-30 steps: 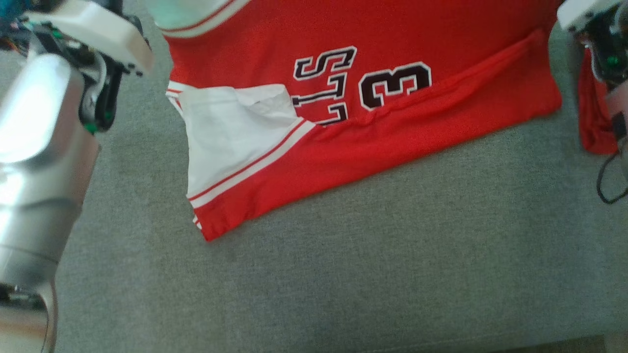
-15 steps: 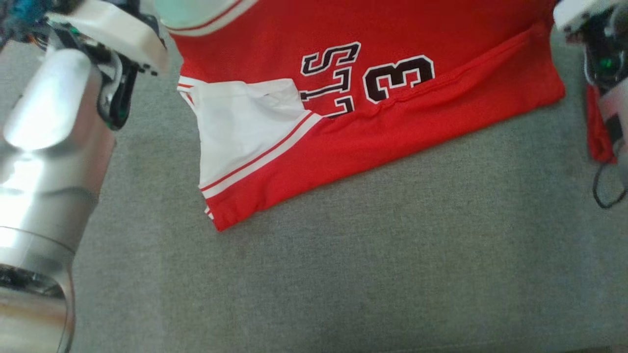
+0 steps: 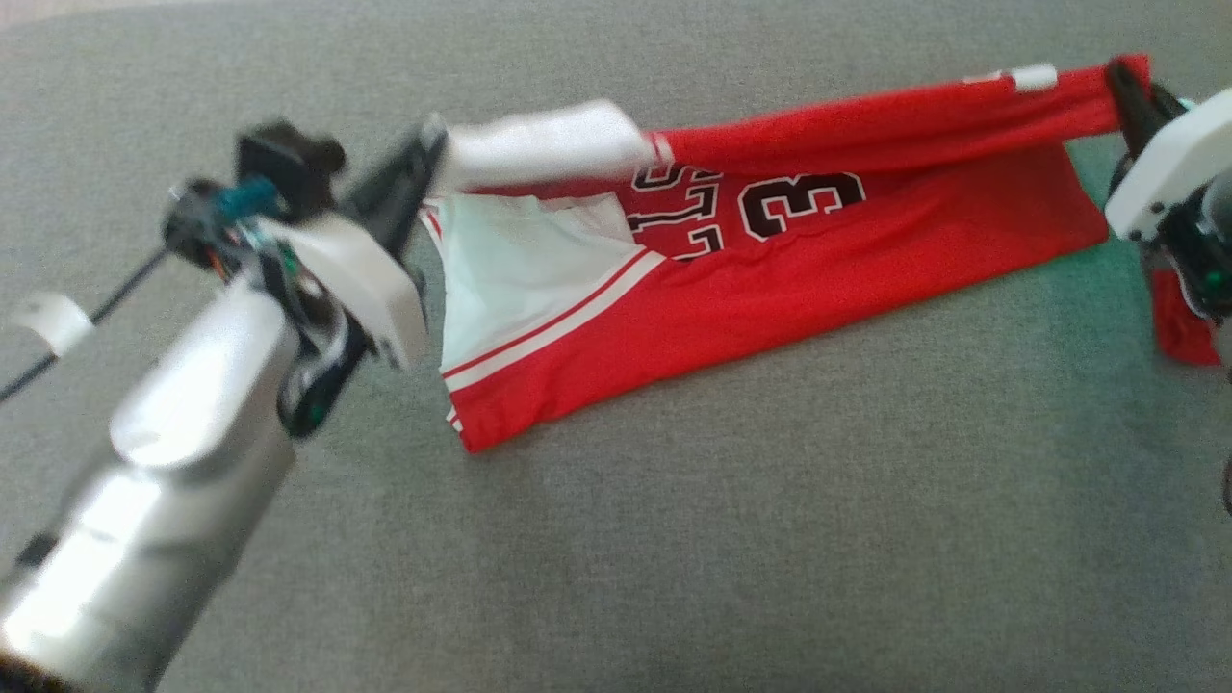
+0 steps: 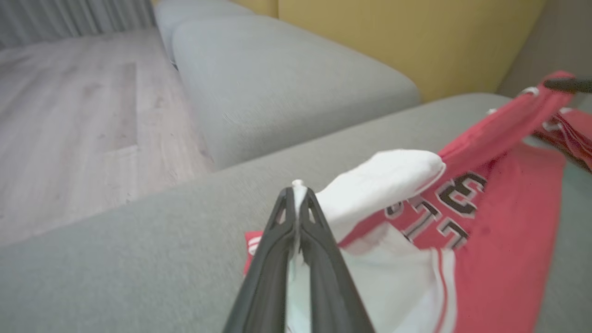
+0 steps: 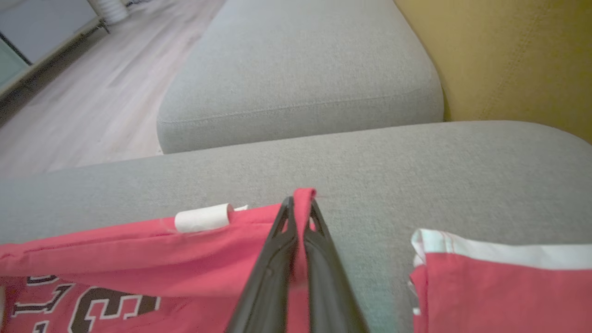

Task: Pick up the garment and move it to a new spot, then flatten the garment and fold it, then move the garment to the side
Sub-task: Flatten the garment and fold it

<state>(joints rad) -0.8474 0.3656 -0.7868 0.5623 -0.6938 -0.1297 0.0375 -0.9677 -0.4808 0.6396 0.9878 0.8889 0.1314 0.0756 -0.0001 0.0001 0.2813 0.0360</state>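
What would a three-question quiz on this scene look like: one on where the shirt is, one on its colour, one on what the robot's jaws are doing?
1. Where does the jersey's lower part rest?
A. on a wooden floor
B. on the grey cushion
C. on a glass table

2. What is the jersey's main colour?
A. red
B. blue
C. green

3. How do the left arm's jaws stand?
A. wide open above the cloth
B. shut on nothing
C. shut on the jersey's white edge

Answers:
1 B: in the head view the cloth spreads over grey fabric, with its upper edge held up.
2 A: most of the cloth is red, with a white part at one end.
3 C: in the left wrist view white cloth is pinched between the two dark fingers.
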